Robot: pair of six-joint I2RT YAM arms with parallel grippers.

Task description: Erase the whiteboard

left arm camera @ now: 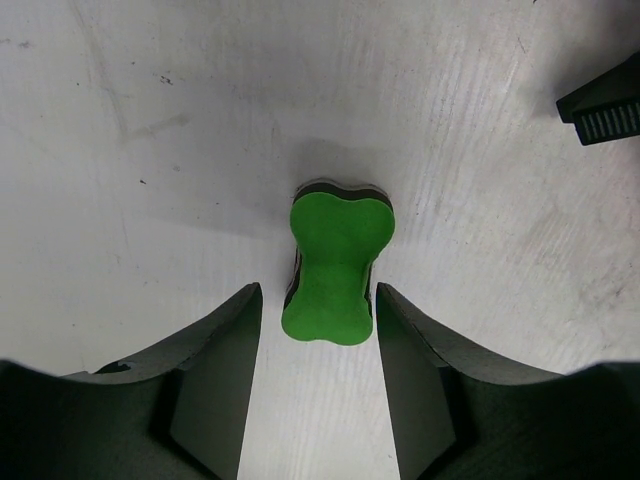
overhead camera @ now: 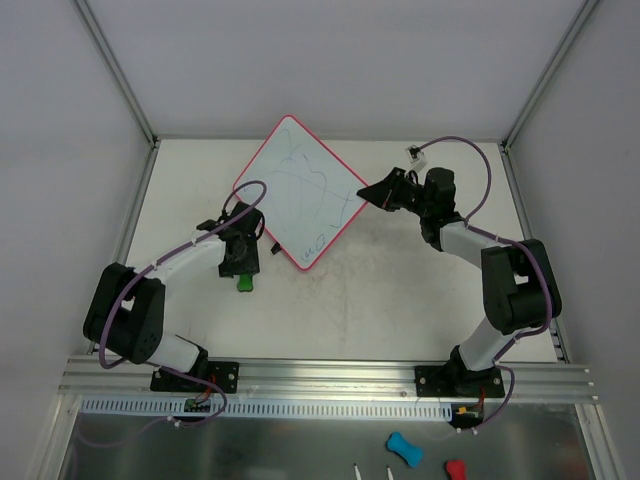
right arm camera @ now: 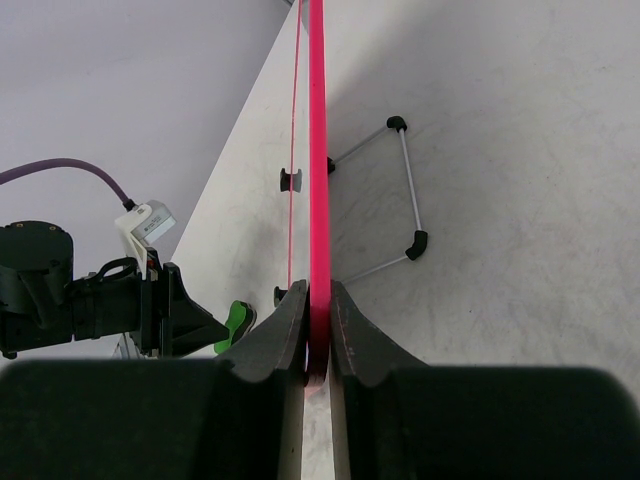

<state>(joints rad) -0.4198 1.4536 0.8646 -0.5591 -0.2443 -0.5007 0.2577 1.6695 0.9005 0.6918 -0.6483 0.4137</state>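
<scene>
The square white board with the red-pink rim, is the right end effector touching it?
Touching. The right wrist view shows the right end effector clamped on the edge of the red-pink-rimmed square whiteboard, no gap either side.

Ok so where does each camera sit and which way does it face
Top external: above and behind the bases, looking down on the table; both arms show, whiteboard between them.
Left wrist: on the left arm, facing down; left gripper open around the green eraser.
Right wrist: on the right arm, looking along the whiteboard's edge; right gripper shut on it.
Shared: the eraser shows in all three.
</scene>
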